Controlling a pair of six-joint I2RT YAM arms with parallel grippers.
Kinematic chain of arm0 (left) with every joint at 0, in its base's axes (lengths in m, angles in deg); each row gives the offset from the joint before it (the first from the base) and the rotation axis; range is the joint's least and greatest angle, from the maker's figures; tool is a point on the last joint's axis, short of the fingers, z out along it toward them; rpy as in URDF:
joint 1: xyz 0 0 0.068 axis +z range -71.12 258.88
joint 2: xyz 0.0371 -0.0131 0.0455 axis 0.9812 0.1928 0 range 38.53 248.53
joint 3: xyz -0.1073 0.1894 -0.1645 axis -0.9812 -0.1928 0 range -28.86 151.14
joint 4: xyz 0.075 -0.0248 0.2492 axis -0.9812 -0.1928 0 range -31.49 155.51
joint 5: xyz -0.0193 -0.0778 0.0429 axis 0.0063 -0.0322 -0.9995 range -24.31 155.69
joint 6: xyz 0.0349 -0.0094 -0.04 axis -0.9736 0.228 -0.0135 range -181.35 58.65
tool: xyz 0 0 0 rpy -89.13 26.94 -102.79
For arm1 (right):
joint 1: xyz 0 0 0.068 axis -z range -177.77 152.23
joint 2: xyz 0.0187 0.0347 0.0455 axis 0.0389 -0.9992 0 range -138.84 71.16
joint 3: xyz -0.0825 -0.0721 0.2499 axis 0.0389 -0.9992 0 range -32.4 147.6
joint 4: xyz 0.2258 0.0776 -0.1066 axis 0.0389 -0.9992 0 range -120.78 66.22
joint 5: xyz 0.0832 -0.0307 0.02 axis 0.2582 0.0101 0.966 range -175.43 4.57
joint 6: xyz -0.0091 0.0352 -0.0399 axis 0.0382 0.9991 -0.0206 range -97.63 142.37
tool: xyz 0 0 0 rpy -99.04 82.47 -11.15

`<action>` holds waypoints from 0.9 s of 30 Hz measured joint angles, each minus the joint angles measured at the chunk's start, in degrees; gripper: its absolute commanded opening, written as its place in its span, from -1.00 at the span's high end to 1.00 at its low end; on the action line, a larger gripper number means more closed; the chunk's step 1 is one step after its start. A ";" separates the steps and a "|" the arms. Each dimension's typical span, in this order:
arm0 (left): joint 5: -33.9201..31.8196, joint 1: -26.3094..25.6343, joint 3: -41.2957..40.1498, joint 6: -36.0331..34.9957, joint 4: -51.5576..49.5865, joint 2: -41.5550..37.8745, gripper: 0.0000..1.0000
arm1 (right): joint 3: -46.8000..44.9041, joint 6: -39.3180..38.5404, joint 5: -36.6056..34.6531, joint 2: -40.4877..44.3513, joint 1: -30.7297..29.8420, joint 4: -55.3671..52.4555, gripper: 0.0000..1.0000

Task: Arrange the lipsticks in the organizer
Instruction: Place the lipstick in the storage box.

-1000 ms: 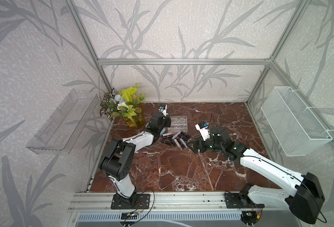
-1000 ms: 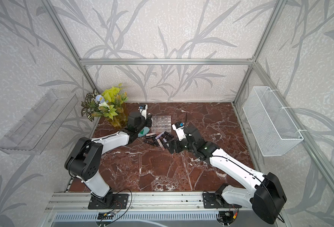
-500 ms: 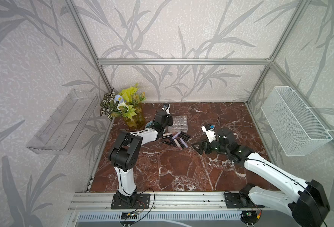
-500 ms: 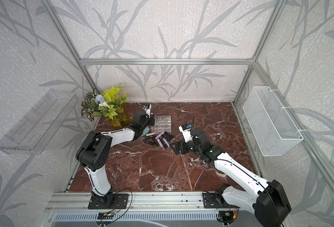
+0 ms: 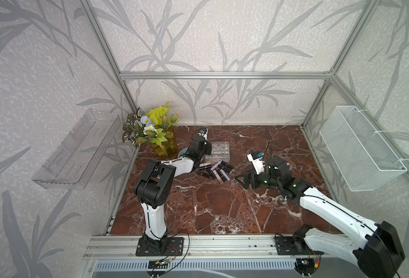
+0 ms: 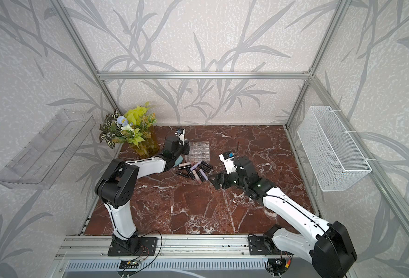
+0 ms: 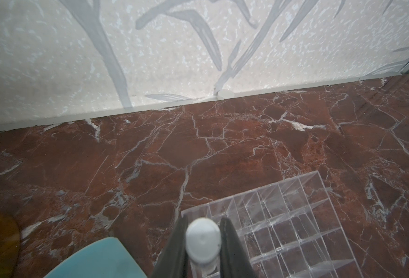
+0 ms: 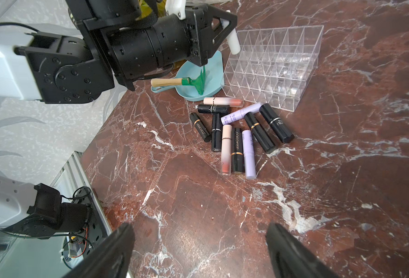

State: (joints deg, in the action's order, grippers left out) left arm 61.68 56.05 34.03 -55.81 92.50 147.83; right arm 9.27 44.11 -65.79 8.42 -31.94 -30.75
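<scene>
Lipsticks (image 5: 214, 169) lie loose in a heap on the marble tabletop (image 5: 222, 204) in both top views, just in front of the clear organizer (image 5: 219, 152), whose cells look empty from up here. Your left gripper (image 5: 204, 150) sits at the organizer's edge. Your right gripper (image 5: 243, 180) hovers well above the table beside the heap, apart from it.

From the left wrist, the jaws are clamped on a white lipstick (image 7: 203, 240), seen end-on over the organizer's far left corner. Whether it has entered a cell you cannot tell.

From the right wrist, the right gripper (image 8: 198, 231) is spread wide and holds nothing. You can count ten tubes lying on the marble tabletop, and no cell looks filled. I judge you are at the first placement, with one tube in hand and ten left to go.
</scene>
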 measured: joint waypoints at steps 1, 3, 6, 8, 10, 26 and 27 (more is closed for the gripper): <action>0.00 0.00 0.00 0.02 -0.02 0.07 0.93 | 0.00 0.00 0.09 -0.07 0.00 0.00 -0.78; 0.00 0.00 0.00 0.02 -0.24 0.24 0.93 | 0.00 0.24 0.37 -0.24 0.02 0.00 -0.78; -0.02 -0.02 0.00 0.02 -0.48 0.46 0.86 | 0.00 0.50 0.46 -0.31 0.02 -0.02 -0.79; -0.02 -0.04 0.00 0.02 -0.48 0.48 0.61 | 0.00 0.59 0.52 -0.35 0.00 -0.07 -0.82; -0.04 -0.07 0.00 0.02 -0.48 0.48 0.19 | 0.02 0.72 0.76 -0.61 0.00 -0.15 -0.85; 1.57 -1.51 -17.94 4.33 4.52 -19.10 -0.37 | 8.83 -4.33 -6.40 -10.93 -4.39 -8.96 -0.66; 1.62 -1.62 -20.02 5.55 5.38 -22.56 -0.36 | 9.92 -4.92 -7.15 -12.96 -5.07 -9.18 -0.64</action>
State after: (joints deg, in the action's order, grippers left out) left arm 63.30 54.44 14.01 -50.26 97.87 125.27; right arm 19.19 39.19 -72.94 -4.54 -37.01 -39.93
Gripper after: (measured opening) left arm 0.690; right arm 0.835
